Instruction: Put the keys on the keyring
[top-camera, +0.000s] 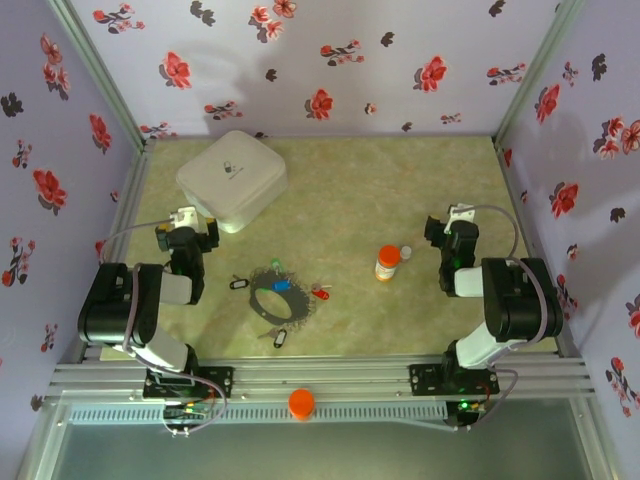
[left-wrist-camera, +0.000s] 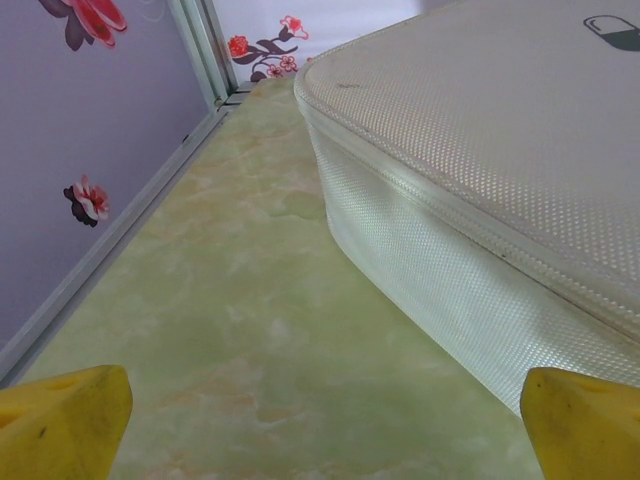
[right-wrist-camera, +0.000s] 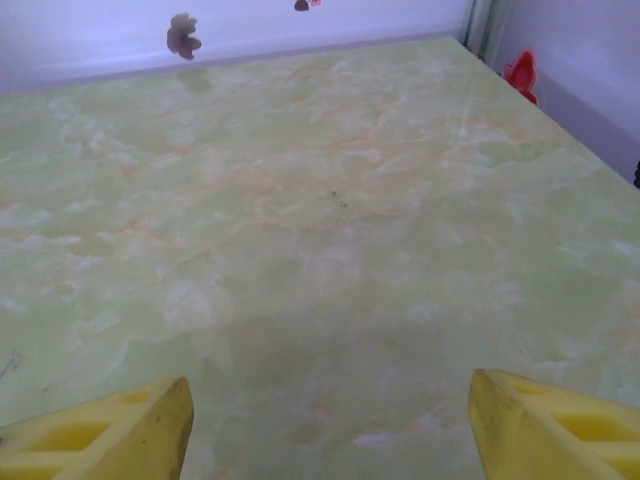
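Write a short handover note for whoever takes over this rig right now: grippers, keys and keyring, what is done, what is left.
Left gripper: open, empty, low over the table beside the white box.
Right gripper: open, empty, over bare table.
The keyring lies flat mid-table between the arms. The keys lie scattered on and around it, the blue-tagged one on the band of the hoop.
Done: nothing held; too small to tell whether any key is threaded.
Left: pick up the keyring and thread the keys on.
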